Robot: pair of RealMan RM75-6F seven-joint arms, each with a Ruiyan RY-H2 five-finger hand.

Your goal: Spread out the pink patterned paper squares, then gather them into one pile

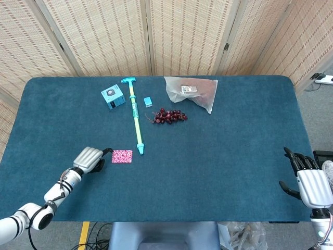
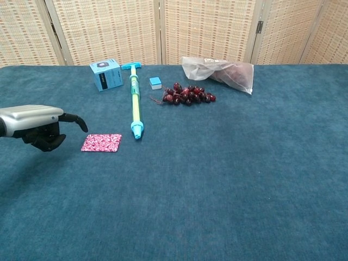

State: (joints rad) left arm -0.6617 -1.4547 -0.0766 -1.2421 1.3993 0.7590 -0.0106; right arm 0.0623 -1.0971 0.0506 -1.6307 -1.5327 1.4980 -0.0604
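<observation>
The pink patterned paper squares (image 1: pixel 122 156) lie as one small flat stack (image 2: pixel 101 142) on the blue cloth, left of centre. My left hand (image 1: pixel 89 158) hovers just left of the stack (image 2: pixel 38 126), one finger stretched toward its edge, the others curled, holding nothing. Whether the fingertip touches the paper is unclear. My right hand (image 1: pixel 310 183) stays at the table's right front corner with its fingers apart and empty; the chest view does not show it.
A long green and blue syringe-like tool (image 1: pixel 136 119) lies just right of the stack. Behind it are a blue box (image 1: pixel 112 97), a small blue block (image 1: pixel 148 102), dark red grapes (image 1: pixel 168 116) and a clear plastic bag (image 1: pixel 193 92).
</observation>
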